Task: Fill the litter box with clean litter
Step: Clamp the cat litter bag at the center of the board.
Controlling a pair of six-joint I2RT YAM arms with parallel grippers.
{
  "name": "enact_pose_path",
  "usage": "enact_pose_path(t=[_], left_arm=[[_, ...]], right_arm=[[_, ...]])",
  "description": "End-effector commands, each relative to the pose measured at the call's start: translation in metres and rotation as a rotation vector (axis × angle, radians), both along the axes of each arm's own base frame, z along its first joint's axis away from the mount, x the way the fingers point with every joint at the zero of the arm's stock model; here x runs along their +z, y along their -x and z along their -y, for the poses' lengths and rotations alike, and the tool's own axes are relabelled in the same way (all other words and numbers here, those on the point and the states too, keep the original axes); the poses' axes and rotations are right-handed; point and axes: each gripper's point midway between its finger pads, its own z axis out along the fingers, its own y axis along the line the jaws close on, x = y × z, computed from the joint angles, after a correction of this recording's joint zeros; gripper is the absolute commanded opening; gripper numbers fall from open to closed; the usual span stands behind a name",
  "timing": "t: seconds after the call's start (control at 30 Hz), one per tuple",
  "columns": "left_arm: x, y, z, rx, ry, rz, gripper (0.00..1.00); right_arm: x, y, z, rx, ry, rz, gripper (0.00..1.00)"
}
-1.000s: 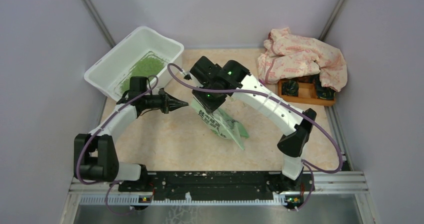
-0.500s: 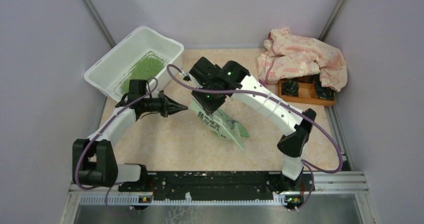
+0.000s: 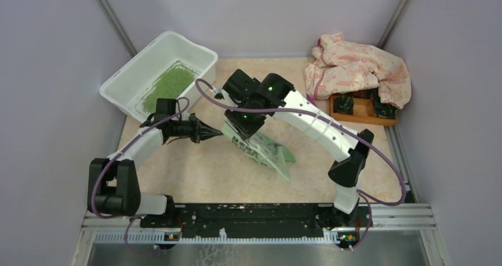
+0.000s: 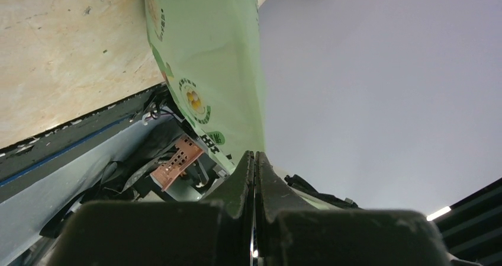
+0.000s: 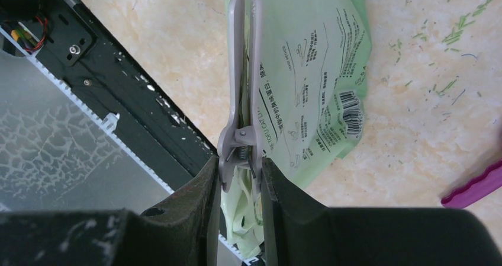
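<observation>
At the far left of the table (image 3: 177,171) stands the box (image 3: 135,64), with litter (image 3: 170,83) covering only a patch of its floor and the rest bare white. The bag (image 3: 266,153) is at mid-table, right of the box and outside it, between the two arms. The right jaws are clamped on a grey clip (image 5: 241,70) that grips the bag's edge. The left jaws are pressed together at the bag's left edge; whether they pinch the film cannot be told. Stray granules (image 5: 453,35) dot the table beside the bag. The fill looks only partly done: some litter is in, much of the box floor still shows, and more pouring seems to be left unless the bag is spent.
</observation>
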Motion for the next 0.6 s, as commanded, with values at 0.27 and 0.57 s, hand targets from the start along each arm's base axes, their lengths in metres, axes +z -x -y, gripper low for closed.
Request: enact_pose_path(t=[0.27, 0.57], left_arm=[[0.01, -0.024, 0.003, 0.004, 0.002, 0.055, 0.0], [0.014, -0.027, 0.004, 0.002, 0.01, 0.065, 0.0]], right_arm=[[-0.002, 0.018, -0.005, 0.051, -0.013, -0.058, 0.0], [-0.002, 0.022, -0.012, 0.072, -0.03, -0.076, 0.0]])
